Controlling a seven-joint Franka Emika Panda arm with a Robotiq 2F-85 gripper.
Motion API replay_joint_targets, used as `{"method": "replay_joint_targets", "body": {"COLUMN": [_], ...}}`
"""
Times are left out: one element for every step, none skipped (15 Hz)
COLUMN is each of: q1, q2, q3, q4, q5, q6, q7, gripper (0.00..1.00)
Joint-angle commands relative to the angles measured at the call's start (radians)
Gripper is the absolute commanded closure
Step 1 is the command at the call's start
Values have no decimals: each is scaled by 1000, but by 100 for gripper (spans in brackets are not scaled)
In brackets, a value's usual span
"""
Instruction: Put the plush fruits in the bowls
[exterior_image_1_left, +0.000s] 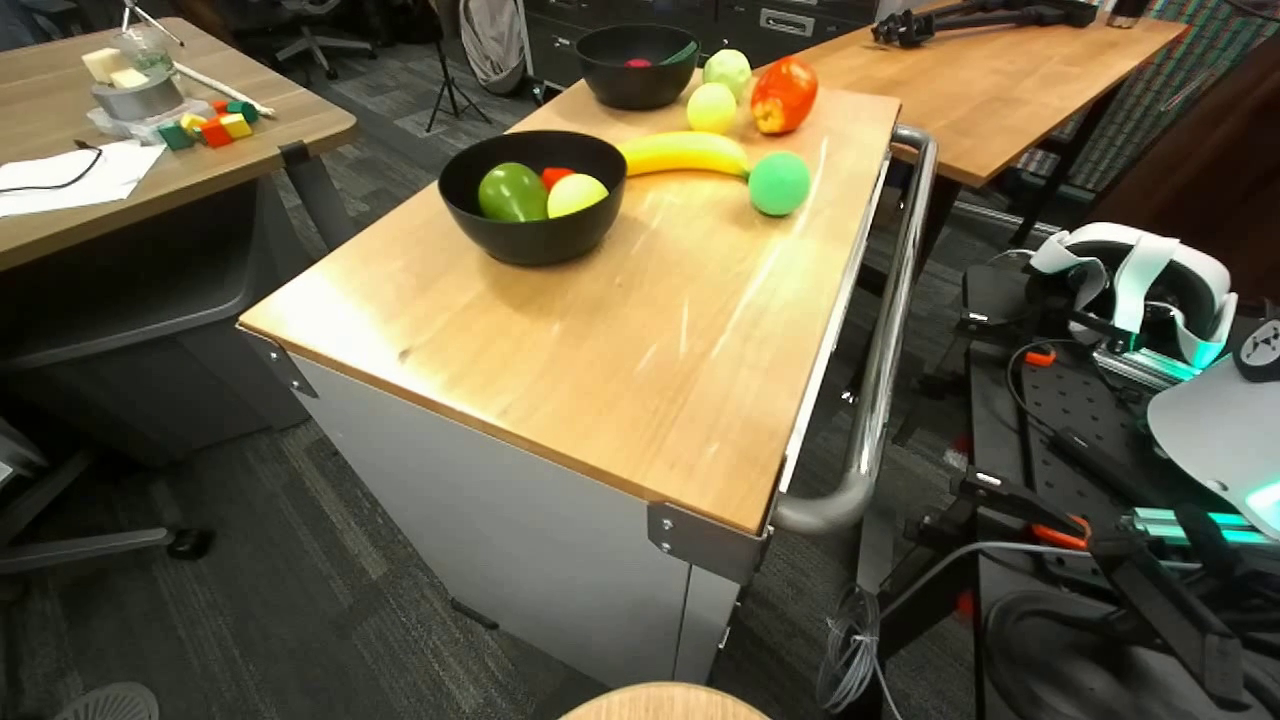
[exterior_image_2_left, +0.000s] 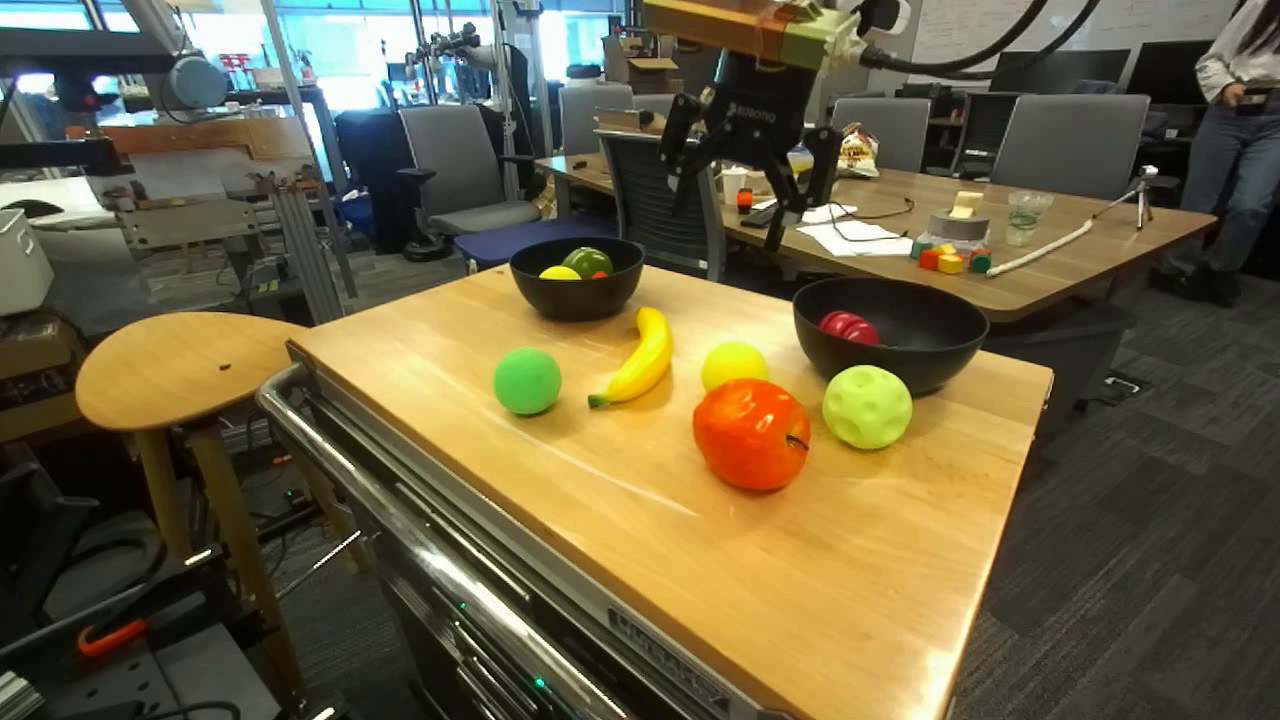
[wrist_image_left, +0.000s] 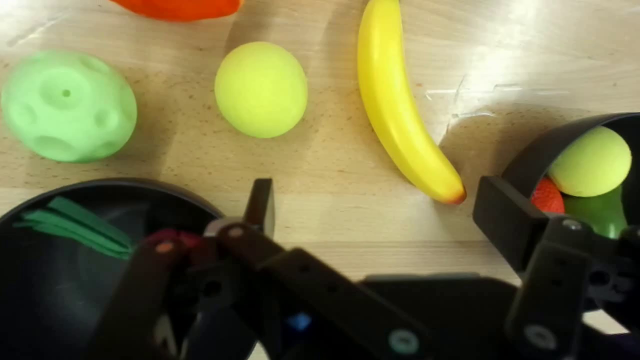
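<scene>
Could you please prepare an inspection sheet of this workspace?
Surface: wooden cabinet top, pale streaks (scratches or glare).
Job's things: banana, red-orange fruit loose; one black bowl holds strawberry, dark-green fruit, yellow ball; the second bowl holds leafy red toy.
Clutter: green ball, dimpled ball, another yellow ball loose, possibly job items.
Pincer: open, nothing held.
Cables: black cables high up; coiled grey cable low.
Surroundings: round stool, VR headset, person standing.

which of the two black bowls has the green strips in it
The bowl beside the dented lime ball: green strips show in it. The other bowl, near the banana, shows a yellow piece and a glossy green piece but no strips.
</scene>
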Motion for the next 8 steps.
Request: {"method": "replay_joint_targets", "body": {"q1": [16, 16, 16, 18, 20, 23, 25, 29], "q2": [-17, -19, -20, -24, -27, -29, -30, -32], "q3": [-20, -22, -24, -25, -27, -29, -30, -32], "q4": [-93, -121, -145, -173, -198, -221, -240, -262], "q5": [-19, -20, -21, -24, -28, -34, -39, -49], "q6": [87, 114, 138, 166, 193, 217, 237, 259], "q7": [8, 13, 15, 17, 21, 27, 32, 39], "gripper": [0, 0, 0, 0, 0, 0, 0, 0]}}
